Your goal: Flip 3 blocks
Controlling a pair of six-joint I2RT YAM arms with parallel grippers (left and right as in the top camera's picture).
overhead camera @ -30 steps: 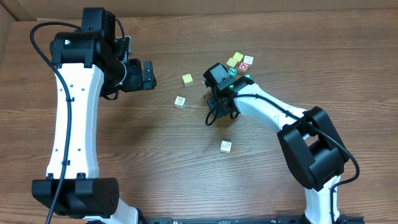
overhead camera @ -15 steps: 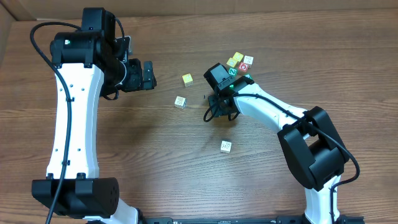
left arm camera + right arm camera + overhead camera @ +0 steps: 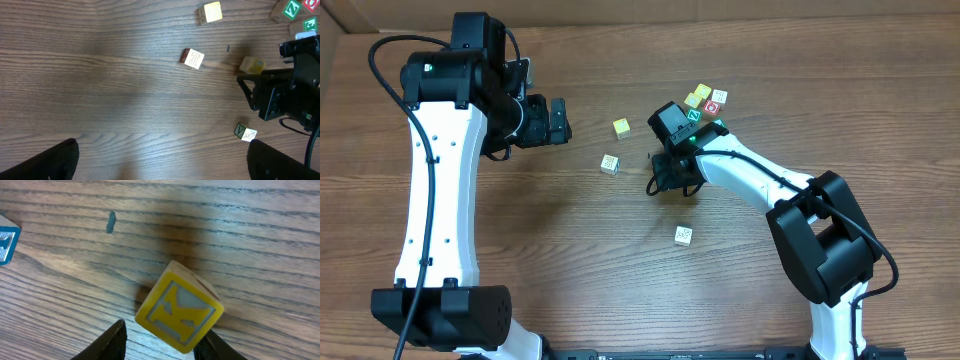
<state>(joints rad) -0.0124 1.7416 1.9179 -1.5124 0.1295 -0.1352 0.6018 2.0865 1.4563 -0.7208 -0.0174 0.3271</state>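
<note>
A yellow-and-cream block (image 3: pixel 179 312) with a raised K stands tilted between the fingertips of my right gripper (image 3: pixel 165 340). It touches the right finger, and a gap shows at the left finger. The left wrist view shows the same block (image 3: pixel 251 65) just beyond my right gripper (image 3: pixel 250 85); from overhead my right gripper (image 3: pixel 665 172) hides it. A whitish block (image 3: pixel 609 164) lies to its left, a yellow one (image 3: pixel 621 128) behind it, and a cream one (image 3: pixel 683 235) nearer the front. My left gripper (image 3: pixel 558 120) hangs wide open above the table, apart from every block.
A cluster of blocks (image 3: pixel 706 100) with green and red faces sits behind the right arm. The teal face of a block (image 3: pixel 7 245) shows at the left edge of the right wrist view. A small dark mark (image 3: pixel 110 222) is on the wood.
The right gripper has turned and shifted very slightly over the block. The left arm and the other blocks have not moved.
</note>
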